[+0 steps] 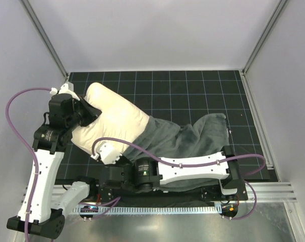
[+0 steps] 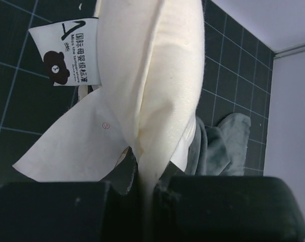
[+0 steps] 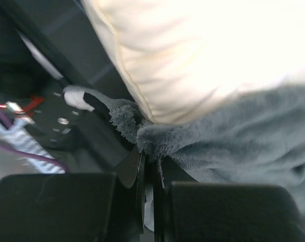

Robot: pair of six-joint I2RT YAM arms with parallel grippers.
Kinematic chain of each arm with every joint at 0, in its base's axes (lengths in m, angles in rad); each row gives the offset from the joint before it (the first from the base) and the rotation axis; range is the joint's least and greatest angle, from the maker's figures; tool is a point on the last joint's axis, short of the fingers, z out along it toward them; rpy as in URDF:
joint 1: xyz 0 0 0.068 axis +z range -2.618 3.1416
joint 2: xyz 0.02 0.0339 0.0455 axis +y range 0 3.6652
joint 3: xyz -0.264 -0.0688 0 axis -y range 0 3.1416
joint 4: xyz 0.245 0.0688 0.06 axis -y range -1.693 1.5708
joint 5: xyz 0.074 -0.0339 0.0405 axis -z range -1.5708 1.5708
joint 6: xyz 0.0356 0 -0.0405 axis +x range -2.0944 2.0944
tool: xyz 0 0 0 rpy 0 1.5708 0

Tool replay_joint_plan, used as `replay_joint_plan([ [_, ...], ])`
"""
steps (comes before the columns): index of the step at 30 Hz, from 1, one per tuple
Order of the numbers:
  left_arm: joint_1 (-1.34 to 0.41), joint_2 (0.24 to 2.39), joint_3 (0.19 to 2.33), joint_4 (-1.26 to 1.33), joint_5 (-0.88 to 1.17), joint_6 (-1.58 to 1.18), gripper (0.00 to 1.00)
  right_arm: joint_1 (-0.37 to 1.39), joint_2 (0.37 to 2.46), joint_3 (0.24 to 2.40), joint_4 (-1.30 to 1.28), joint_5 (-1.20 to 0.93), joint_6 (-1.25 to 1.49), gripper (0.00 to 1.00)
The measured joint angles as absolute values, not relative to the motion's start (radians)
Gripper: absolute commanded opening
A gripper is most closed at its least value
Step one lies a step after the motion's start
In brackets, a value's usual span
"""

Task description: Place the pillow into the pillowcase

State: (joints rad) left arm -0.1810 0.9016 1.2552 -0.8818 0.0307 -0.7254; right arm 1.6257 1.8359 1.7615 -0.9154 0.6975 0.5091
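Observation:
The cream pillow [image 1: 114,118] lies slantwise on the black grid mat, its right end inside the plush dark grey pillowcase [image 1: 192,138]; no zebra side shows. My left gripper [image 1: 86,112] is shut on the pillow's left edge; in the left wrist view the pillow [image 2: 167,75] bunches between the jaws, with its white label [image 2: 71,53] at upper left. My right gripper [image 1: 123,155] is shut on the pillowcase's open rim [image 3: 157,138] just below the pillow [image 3: 202,55].
The black grid mat [image 1: 192,91] is bounded by white walls and metal rails at left and right. The arm bases and a cable rail [image 1: 157,206] sit at the near edge. Purple cables [image 1: 21,101] loop beside the arms.

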Motion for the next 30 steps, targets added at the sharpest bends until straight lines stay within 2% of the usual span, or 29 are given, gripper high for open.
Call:
replay_joint_plan([
  [7, -0.181, 0.916, 1.285, -0.881, 0.115, -0.726, 0.00, 1.586, 1.840, 2.006, -0.911, 0.560, 0.336, 0.04],
  [10, -0.181, 0.916, 1.285, -0.880, 0.144, -0.730, 0.00, 1.534, 1.812, 1.984, -0.889, 0.469, 0.324, 0.05],
  [13, -0.181, 0.915, 1.285, -0.879, 0.154, -0.734, 0.00, 1.475, 1.747, 1.870, -0.846, 0.389, 0.333, 0.09],
  [14, -0.181, 0.915, 1.288, -0.881, 0.155, -0.736, 0.00, 1.457, 1.721, 1.829, -0.840, 0.372, 0.339, 0.15],
  [16, -0.181, 0.915, 1.294, -0.883, 0.155, -0.743, 0.00, 1.427, 1.663, 1.737, -0.805, 0.344, 0.352, 0.63],
  [17, -0.181, 0.915, 1.296, -0.886, 0.156, -0.748, 0.00, 1.417, 1.638, 1.702, -0.791, 0.343, 0.357, 0.75],
  [18, -0.182, 0.912, 1.296, -0.898, 0.159, -0.753, 0.00, 1.407, 1.602, 1.654, -0.757, 0.332, 0.357, 0.79],
  [19, -0.184, 0.911, 1.294, -0.908, 0.159, -0.755, 0.00, 1.397, 1.567, 1.612, -0.739, 0.329, 0.362, 0.82],
  [25, -0.185, 0.866, 1.209, -0.867, 0.159, -0.781, 0.00, 1.357, 1.374, 1.401, -0.665, 0.328, 0.450, 0.83],
  [30, -0.182, 0.832, 1.121, -0.831, 0.157, -0.793, 0.00, 1.218, 1.278, 1.291, -0.678, 0.333, 0.548, 0.83],
])
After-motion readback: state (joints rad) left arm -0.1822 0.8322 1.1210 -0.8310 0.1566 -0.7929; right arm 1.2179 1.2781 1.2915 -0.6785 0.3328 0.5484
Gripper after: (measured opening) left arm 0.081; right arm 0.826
